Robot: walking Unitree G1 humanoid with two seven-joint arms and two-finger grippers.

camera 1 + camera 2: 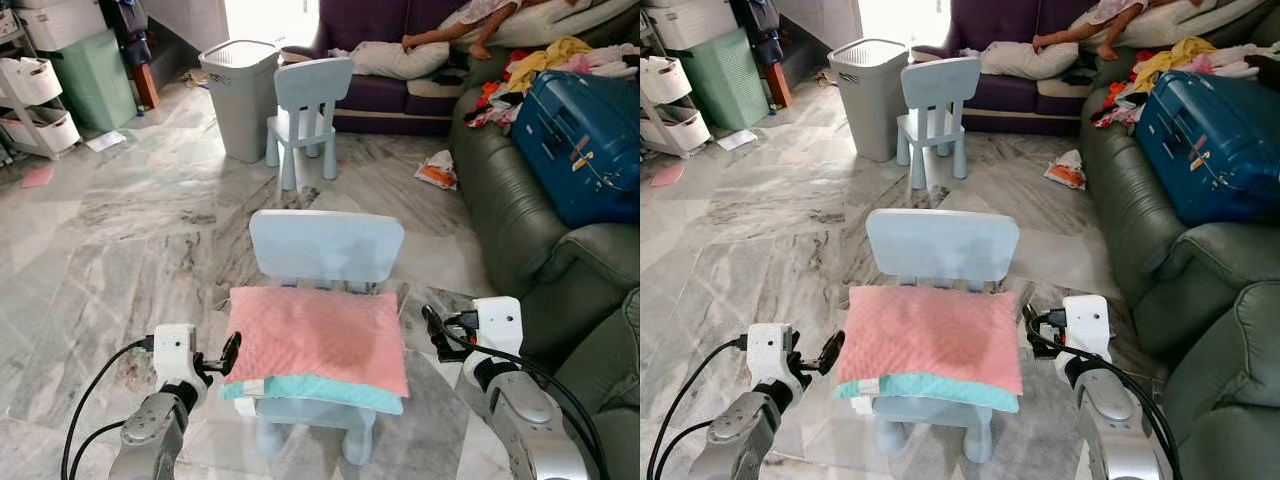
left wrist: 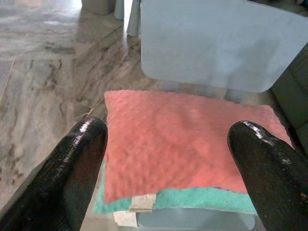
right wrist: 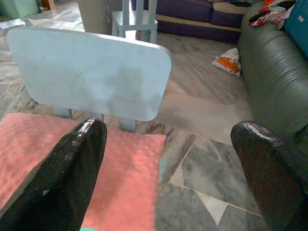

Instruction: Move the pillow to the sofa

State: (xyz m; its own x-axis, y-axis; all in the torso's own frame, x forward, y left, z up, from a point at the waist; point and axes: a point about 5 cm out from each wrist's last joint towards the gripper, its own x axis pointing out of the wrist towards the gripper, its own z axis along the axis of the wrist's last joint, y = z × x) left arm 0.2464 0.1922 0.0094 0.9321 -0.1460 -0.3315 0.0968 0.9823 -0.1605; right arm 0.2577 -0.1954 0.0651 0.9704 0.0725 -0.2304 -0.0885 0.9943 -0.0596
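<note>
Left claw (image 1: 232, 352): fingers spread wide apart, holding nothing, just beside the pillow's near-left edge; in my left wrist view the pillow sits square between the two fingers (image 2: 72, 168).
Right claw (image 1: 432, 325): also spread apart and empty, just off the pillow's right side, level with its far corner.
Pillow (image 1: 318, 335): pink dimpled top over a teal underside, lying flat on the seat of the small chair (image 1: 325, 250) right before me, a white tag poking out at the near-left corner.
How it will handle: I judge it light and soft — it will sag and fold if I lift it by one corner, and the nubby fabric should give my fingers some grip.
Where to hold: the two short sides, one claw each, pinching the edge seam deep enough to catch stuffing and not only cloth.
Sofa (image 1: 520, 230): green, close on my right; a blue suitcase (image 1: 585, 140) and loose clothes (image 1: 545, 62) take up its far cushions.
Farther: a second chair (image 1: 305, 110), a grey bin (image 1: 242, 95), and a person lying on the purple couch (image 1: 380, 95).
</note>
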